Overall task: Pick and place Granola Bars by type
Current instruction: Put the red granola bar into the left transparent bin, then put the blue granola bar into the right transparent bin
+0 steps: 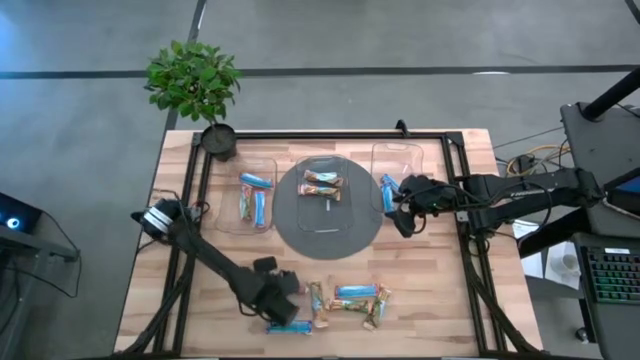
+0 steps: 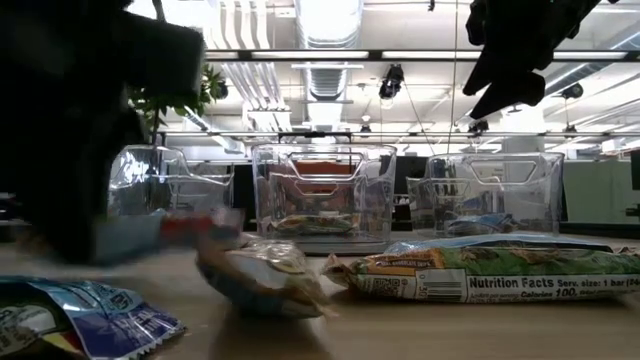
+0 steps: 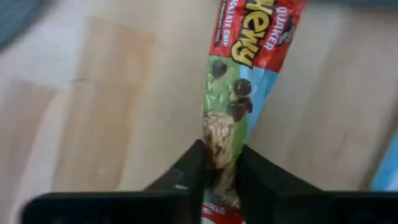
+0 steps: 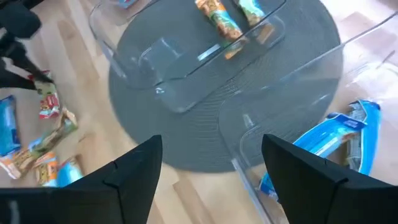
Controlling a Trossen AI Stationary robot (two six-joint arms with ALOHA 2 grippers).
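On the pale wooden bench (image 1: 440,300), the left end effector (image 3: 219,163) pinches a red-and-green shiny wrapped granola bar (image 3: 239,93) near the front edge; the right end effector (image 4: 211,168) hangs spread over the right clear plastic bin (image 1: 400,160).

- From above I get even, bright light with soft shadows.
- My low view glares at the ceiling lights (image 2: 325,20).
- The nearest dark arm (image 2: 70,120) blurs.

Low view: left arm (image 2: 70,120) a dark blur beside the left bin (image 2: 165,180), blue bar (image 2: 70,315) cut by the frame edge, left wrist view: held Quaker Chewy bar (image 3: 233,99) cropped at its far end, near end showing past the fingers (image 3: 186,177).
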